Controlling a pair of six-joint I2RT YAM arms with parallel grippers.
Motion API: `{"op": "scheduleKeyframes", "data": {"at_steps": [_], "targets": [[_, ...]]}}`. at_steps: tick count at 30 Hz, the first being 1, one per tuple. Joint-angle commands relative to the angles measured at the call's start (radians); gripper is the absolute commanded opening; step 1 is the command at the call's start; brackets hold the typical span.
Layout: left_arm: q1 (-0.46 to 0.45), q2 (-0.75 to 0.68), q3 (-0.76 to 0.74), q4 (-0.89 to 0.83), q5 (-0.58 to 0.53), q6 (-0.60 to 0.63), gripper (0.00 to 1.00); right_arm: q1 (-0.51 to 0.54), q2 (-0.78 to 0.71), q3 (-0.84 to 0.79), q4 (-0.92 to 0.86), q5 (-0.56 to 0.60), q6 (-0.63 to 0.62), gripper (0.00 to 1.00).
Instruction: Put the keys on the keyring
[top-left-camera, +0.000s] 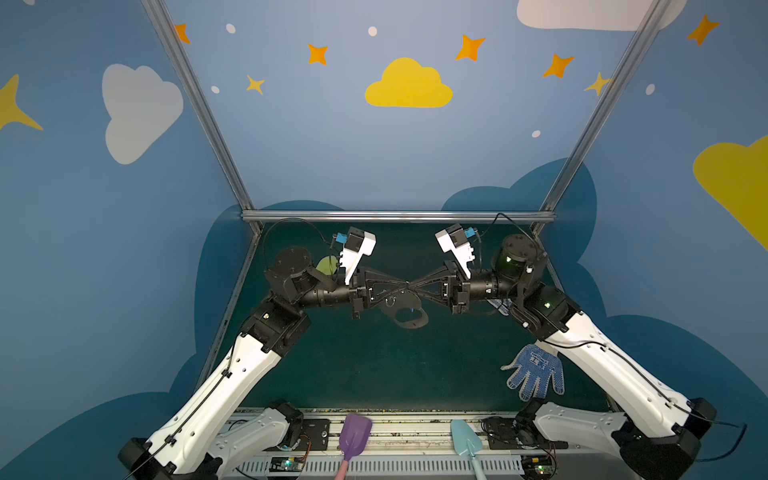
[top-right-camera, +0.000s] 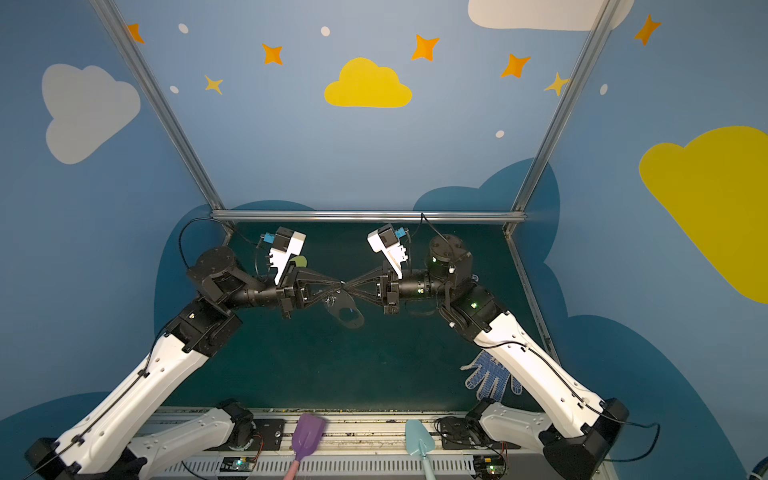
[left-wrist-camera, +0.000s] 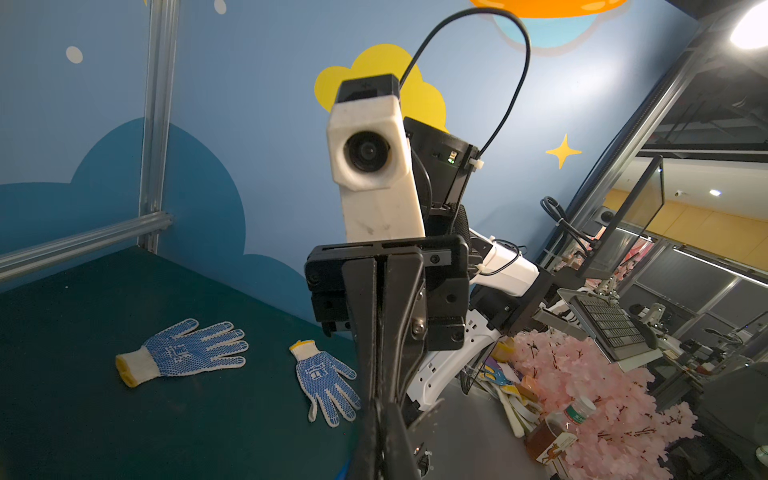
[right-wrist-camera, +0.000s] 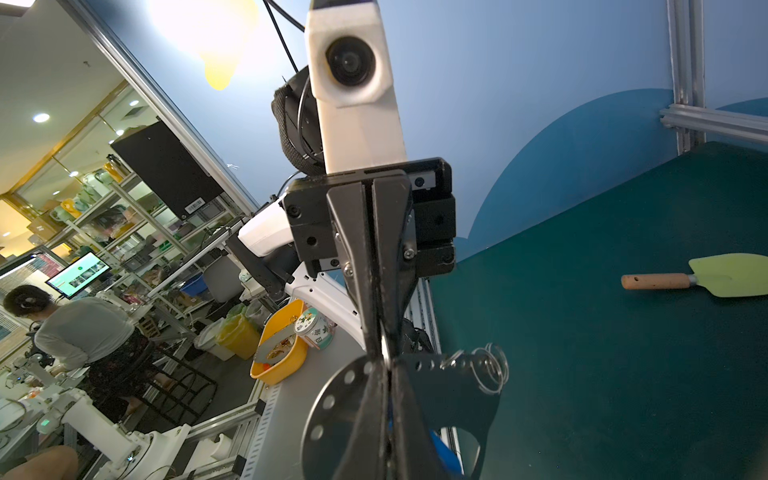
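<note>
Holding keyring (right-wrist-camera: 453, 395) mid-air, my left gripper (top-left-camera: 400, 286) clamped on its edge. Plate hangs beneath both tips; blue tag of keys (right-wrist-camera: 444, 449) peeks from under it. My right gripper (top-left-camera: 419, 286) closed, tip-to-tip with left at plate; what it pinches, cannot tell.

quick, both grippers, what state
left gripper: closed, holding the grey plate by its edge.
right gripper: closed against the same edge; what it pinches cannot be told.
</note>
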Motion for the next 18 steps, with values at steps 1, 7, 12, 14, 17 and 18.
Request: {"op": "scheduleKeyframes", "data": {"at_steps": [1, 7, 12, 14, 17, 18], "targets": [[0.003, -0.015, -0.002, 0.004, -0.003, 0.025, 0.07, 0.015, -0.016, 0.018, -0.072, 0.046, -0.077, 0.0], [0.023, -0.038, 0.009, -0.1, -0.073, 0.079, 0.45, 0.017, -0.021, 0.07, -0.267, 0.134, -0.254, 0.0], [0.089, -0.011, 0.095, -0.335, -0.081, 0.157, 0.48, 0.027, -0.006, 0.138, -0.478, 0.19, -0.449, 0.0], [0.095, 0.036, 0.165, -0.488, -0.069, 0.213, 0.46, 0.047, 0.001, 0.162, -0.554, 0.24, -0.525, 0.0], [0.093, 0.093, 0.214, -0.629, -0.03, 0.265, 0.46, 0.083, 0.025, 0.194, -0.649, 0.3, -0.615, 0.0], [0.092, 0.101, 0.211, -0.638, -0.011, 0.27, 0.45, 0.095, 0.035, 0.205, -0.676, 0.328, -0.644, 0.0]]}}
